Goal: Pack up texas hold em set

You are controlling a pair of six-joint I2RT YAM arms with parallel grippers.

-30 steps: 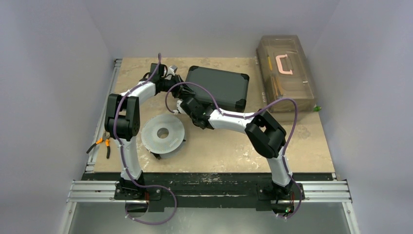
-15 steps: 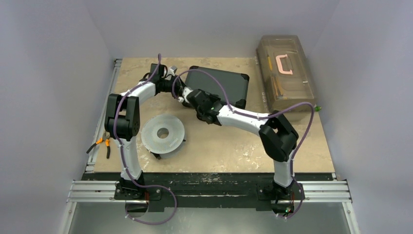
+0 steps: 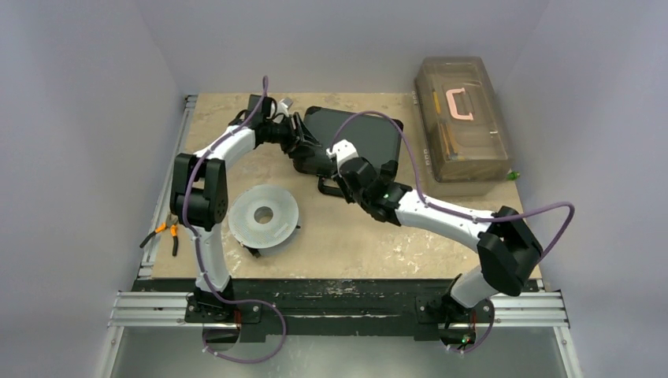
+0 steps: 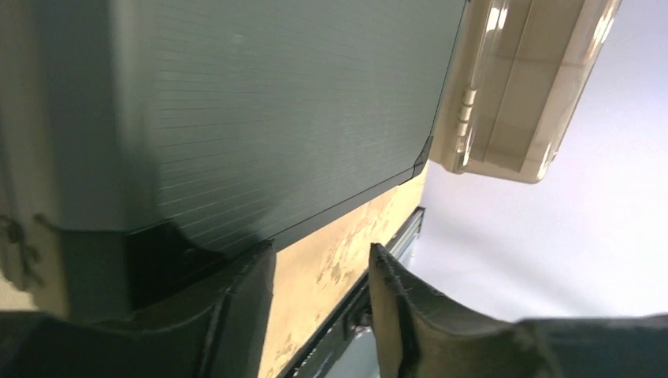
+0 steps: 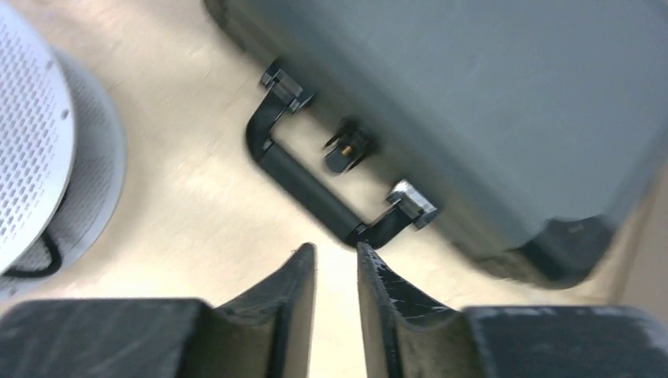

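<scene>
At the left end of the case, the left gripper [image 4: 319, 252] is widening from a near-closed pinch to a half-open gap. Nothing is between its fingers, and one finger is sitting just beside the case's [image 3: 358, 130] 9 o'clock corner. The disc [image 3: 264, 214] is lying at 8 o'clock, well apart from both grippers.

The case is resting at 12 o'clock with its lid down. Over the last second it has stayed still: its handle [image 5: 303, 185] is pointing toward 6 o'clock and now showing clear of the right arm, which was lying across it before.

The right gripper [image 5: 335, 250] is hanging just short of that handle. Its jaws have gone from closed to a narrow slit, and they are holding nothing. The right arm's elbow is also pulling away toward 4 o'clock. The toolbox [image 3: 461, 110] is sitting untouched at 2 o'clock.

The left gripper is opening, while the right one is closing again. Whether the small latch [image 5: 346, 150] beside the handle is fastened cannot be told.
</scene>
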